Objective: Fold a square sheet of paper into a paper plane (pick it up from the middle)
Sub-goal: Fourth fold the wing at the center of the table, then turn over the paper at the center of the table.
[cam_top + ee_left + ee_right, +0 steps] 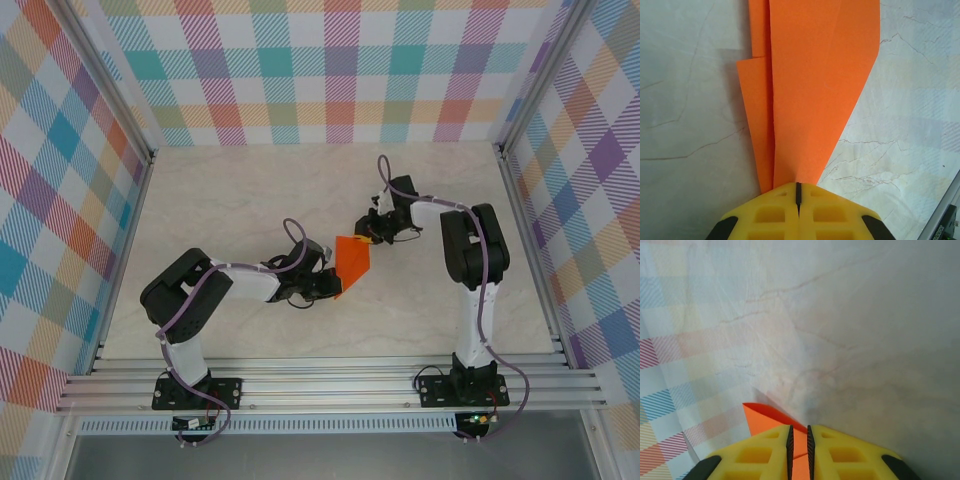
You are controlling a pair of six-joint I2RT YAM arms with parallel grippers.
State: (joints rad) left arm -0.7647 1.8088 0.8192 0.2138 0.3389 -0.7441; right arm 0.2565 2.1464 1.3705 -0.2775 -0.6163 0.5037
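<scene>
Paper plane [352, 262] was at about the middle of the tabletop [230, 200], spanning between the two claws. Left gripper [798, 189] — jaws pressed together on the narrow pointed end, with the folded layers fanning away from it. Right gripper [799, 432] — jaws narrow, with an orange corner showing in the slit between them. Whether the paper touched the marbled surface could not be told.

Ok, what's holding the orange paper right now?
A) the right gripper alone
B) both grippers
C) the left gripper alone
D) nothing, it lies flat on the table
C: the left gripper is shut on the narrow end of the orange paper, and the right gripper is part open, not pinching it.
</scene>
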